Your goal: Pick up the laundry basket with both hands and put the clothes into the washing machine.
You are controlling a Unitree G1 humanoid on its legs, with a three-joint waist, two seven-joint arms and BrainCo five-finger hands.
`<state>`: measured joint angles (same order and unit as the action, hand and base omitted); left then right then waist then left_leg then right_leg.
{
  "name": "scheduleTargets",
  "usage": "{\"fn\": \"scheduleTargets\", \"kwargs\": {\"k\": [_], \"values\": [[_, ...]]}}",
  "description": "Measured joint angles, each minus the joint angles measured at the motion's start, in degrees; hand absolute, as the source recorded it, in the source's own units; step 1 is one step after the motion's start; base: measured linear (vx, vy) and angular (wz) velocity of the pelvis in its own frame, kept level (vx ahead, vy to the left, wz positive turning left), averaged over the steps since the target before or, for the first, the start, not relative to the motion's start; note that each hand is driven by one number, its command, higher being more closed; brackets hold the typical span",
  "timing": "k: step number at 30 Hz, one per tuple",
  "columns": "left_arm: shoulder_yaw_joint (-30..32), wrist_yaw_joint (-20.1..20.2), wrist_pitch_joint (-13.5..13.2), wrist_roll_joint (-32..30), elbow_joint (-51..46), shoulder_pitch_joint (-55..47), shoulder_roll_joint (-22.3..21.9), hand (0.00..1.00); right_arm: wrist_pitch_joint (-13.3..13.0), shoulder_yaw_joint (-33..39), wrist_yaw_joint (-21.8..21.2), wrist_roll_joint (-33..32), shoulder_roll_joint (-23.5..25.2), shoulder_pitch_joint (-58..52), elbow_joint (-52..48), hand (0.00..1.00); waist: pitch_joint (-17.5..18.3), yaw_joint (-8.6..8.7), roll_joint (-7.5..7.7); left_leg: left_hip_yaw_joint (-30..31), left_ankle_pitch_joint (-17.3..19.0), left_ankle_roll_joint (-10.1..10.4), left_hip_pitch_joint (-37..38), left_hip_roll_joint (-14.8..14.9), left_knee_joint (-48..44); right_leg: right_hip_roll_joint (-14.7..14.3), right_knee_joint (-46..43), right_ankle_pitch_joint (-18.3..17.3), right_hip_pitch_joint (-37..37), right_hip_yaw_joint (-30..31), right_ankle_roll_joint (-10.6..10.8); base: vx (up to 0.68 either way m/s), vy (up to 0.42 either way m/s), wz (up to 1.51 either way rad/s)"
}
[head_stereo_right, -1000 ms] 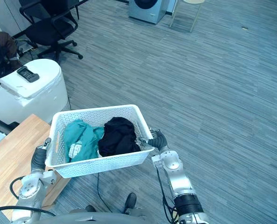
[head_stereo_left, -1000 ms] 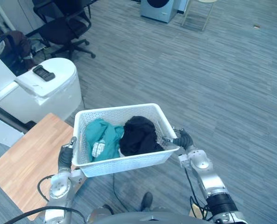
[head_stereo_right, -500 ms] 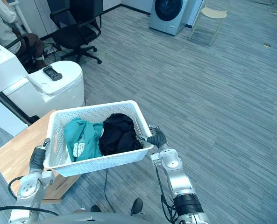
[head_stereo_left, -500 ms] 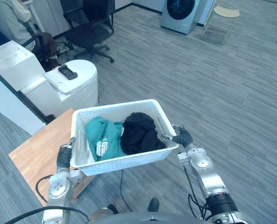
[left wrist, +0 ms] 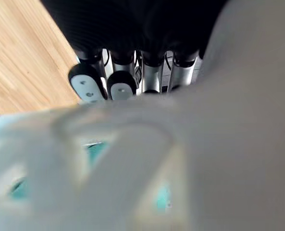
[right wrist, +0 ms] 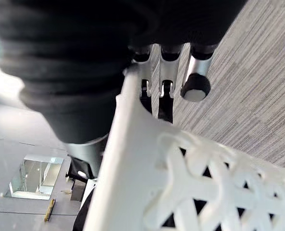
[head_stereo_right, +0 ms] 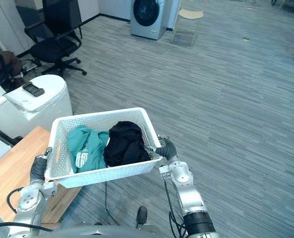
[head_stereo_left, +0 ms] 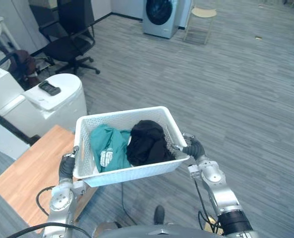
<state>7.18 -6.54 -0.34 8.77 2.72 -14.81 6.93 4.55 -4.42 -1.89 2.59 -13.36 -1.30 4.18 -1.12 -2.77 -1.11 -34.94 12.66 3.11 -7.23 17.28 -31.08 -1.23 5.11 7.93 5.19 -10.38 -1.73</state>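
Observation:
A white perforated laundry basket hangs in the air in front of me, level, carried at its two short ends. Inside lie a teal garment on the left and a black garment on the right. My left hand is curled on the basket's left rim, its fingers hooked under the edge. At the opposite end my right hand grips the rim, fingers wrapped over the lattice wall. The washing machine stands far off at the back of the room.
A wooden table sits low at my left, under the basket's left end. Behind it stands a white rounded unit with a black remote on top. A black office chair and a light stool stand on the grey floor further back.
The whole picture has shifted, so the camera has moved. The basket keeps its place between both hands, and the clothes lie as before.

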Motion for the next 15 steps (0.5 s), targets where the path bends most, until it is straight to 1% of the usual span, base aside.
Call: {"fn": "scheduleTargets", "kwargs": {"k": [1, 2, 3, 4, 5, 6, 7, 8, 9, 10, 11, 12, 13, 14, 15], "values": [[0.0, -0.1, 0.0, 0.0, 0.5, 0.0, -0.2, 1.0, 0.0, 0.0, 0.0, 0.0, -0.1, 0.1, -0.1, 1.0, -0.2, -0.08, -0.29, 2.3, -0.4, -0.6, -1.0, 1.3, -3.8, -0.7, 0.0, -0.1, -0.6, 0.7, -0.2, -0.01, -0.092, -0.65], [0.0, -0.2, 0.0, 0.1, 1.0, -0.1, -0.3, 1.0, 0.0, 0.0, 0.0, 0.0, -0.2, 0.0, -0.1, 1.0, -0.7, -0.11, -1.21, 6.0, -1.6, -2.6, -2.8, 2.7, -9.0, -1.6, 0.0, -0.3, -1.4, 1.9, -0.7, -0.03, -0.07, -0.72], [0.3, -0.3, 0.0, 0.2, 1.0, -0.2, -0.8, 1.0, 0.0, 0.0, 0.0, -0.1, -0.3, 0.0, -0.1, 1.0, -1.1, -0.08, -2.01, 11.8, -4.8, -5.3, -6.0, 2.8, -14.5, -2.0, -0.7, -1.1, -1.3, 3.6, -1.7, -0.03, -0.057, -0.92], [0.6, -0.3, 0.0, 0.4, 1.0, -0.3, -1.2, 1.0, 0.0, 0.0, 0.0, -0.1, -0.3, 0.0, -0.2, 1.0, -1.4, -0.38, -2.23, 17.7, -5.8, -5.0, -9.2, 0.5, -17.1, -1.9, -1.2, -1.4, -1.0, 5.5, -2.1, -0.02, -0.03, -0.89], [0.6, -0.2, 0.0, 0.6, 0.9, -0.5, -1.4, 1.0, 0.0, 0.0, 0.0, -0.1, -0.3, 0.0, -0.2, 1.0, -1.5, -0.42, -2.29, 21.3, -4.2, -4.0, -9.9, -2.0, -16.5, -1.7, -1.7, -1.5, -0.4, 6.7, -2.2, 0.0, -0.018, -0.94], [0.7, -0.2, 0.0, 0.8, 0.8, -0.6, -1.9, 1.0, 0.0, 0.0, 0.1, -0.1, -0.3, 0.1, -0.2, 1.0, -1.9, -0.46, -2.53, 28.2, -1.1, -0.8, -10.6, -7.5, -13.0, -1.4, -2.4, -1.7, 0.7, 9.1, -2.5, 0.0, 0.01, -0.91], [0.9, -0.2, 0.0, 1.1, 0.7, -0.8, -2.2, 1.0, 0.0, 0.0, 0.1, -0.1, -0.3, 0.1, -0.1, 1.0, -2.3, -0.47, -2.53, 33.1, 0.5, 0.9, -10.2, -12.0, -6.5, -0.9, -1.7, -1.6, 1.1, 10.2, -2.8, -0.01, 0.031, -0.87], [1.1, -0.2, -0.1, 1.1, 0.6, -0.9, -2.3, 1.0, 0.0, -0.1, 0.1, -0.1, -0.3, 0.1, -0.1, 1.0, -2.4, -0.48, -2.61, 33.9, 0.5, 1.0, -9.9, -13.1, -2.8, -0.8, -0.8, -1.7, 1.0, 10.7, -2.9, -0.03, 0.059, -0.82], [1.5, -0.2, -0.1, 1.1, 0.6, -0.8, -2.8, 1.0, 0.0, -0.2, 0.1, -0.1, -0.3, 0.2, -0.1, 1.0, -2.7, -0.57, -3.13, 35.0, 0.4, 1.0, -9.6, -14.4, 4.6, -0.9, 0.1, -2.9, 1.3, 11.5, -3.6, -0.03, 0.054, -0.6], [1.6, -0.2, -0.2, 1.1, 0.7, -0.8, -3.5, 1.0, -0.1, -0.2, 0.1, -0.1, -0.5, 0.3, -0.2, 1.0, -2.5, -0.67, -4.78, 35.9, 0.6, 0.8, -9.5, -13.9, 9.5, -2.8, -1.3, -4.4, 1.2, 10.8, -3.2, 0.04, 0.063, -1.0], [1.9, -0.3, -0.9, 1.1, -0.3, -1.6, -4.2, 1.0, -0.2, -0.1, 0.2, -0.1, -0.1, 0.6, -0.4, 1.0, -3.8, -2.19, -6.32, 36.3, -2.2, 2.7, -8.8, -11.7, 10.6, -3.7, -23.6, -9.6, 8.0, 7.7, -6.0, 0.14, 0.023, -0.8], [2.7, -0.5, -1.7, 1.1, -1.9, -2.9, -2.7, 1.0, -0.5, -0.8, 0.2, 0.0, 1.4, 0.1, -0.3, 1.0, -5.2, -1.55, -2.7, 36.9, -1.6, 3.1, -8.3, -14.6, 6.6, -1.2, -28.8, -19.6, 7.9, 9.9, -0.7, 0.16, 0.011, -0.67], [2.6, -0.5, -1.4, 1.1, -1.1, -3.0, -3.1, 1.0, -0.4, -0.9, 0.2, 0.0, 1.3, 0.0, 0.0, 1.0, -5.3, -1.05, -3.26, 38.4, -2.1, 2.2, -9.2, -14.2, 4.2, -2.1, -28.5, -20.2, 7.1, 10.0, 0.1, 0.13, 0.055, -0.42], [2.8, -0.6, -1.2, 1.1, -1.0, -4.0, -3.6, 1.0, -0.4, -1.4, 0.2, 0.0, 1.3, -0.4, 0.0, 1.0, -4.6, -1.4, -3.2, 38.3, -2.3, 0.9, -9.4, -13.7, 5.1, -2.7, -24.6, -19.4, 5.6, 10.2, 0.2, 0.08, 0.095, -0.39], [2.8, -0.6, -1.2, 1.1, -1.1, -4.2, -3.2, 1.0, -0.4, -1.6, 0.2, 0.1, 1.3, -0.5, 0.0, 1.0, -3.9, -1.59, -3.02, 37.5, -2.5, 0.6, -8.9, -13.6, 6.6, -2.4, -23.0, -19.1, 5.3, 10.5, 0.3, 0.15, 0.154, -0.49]]}}
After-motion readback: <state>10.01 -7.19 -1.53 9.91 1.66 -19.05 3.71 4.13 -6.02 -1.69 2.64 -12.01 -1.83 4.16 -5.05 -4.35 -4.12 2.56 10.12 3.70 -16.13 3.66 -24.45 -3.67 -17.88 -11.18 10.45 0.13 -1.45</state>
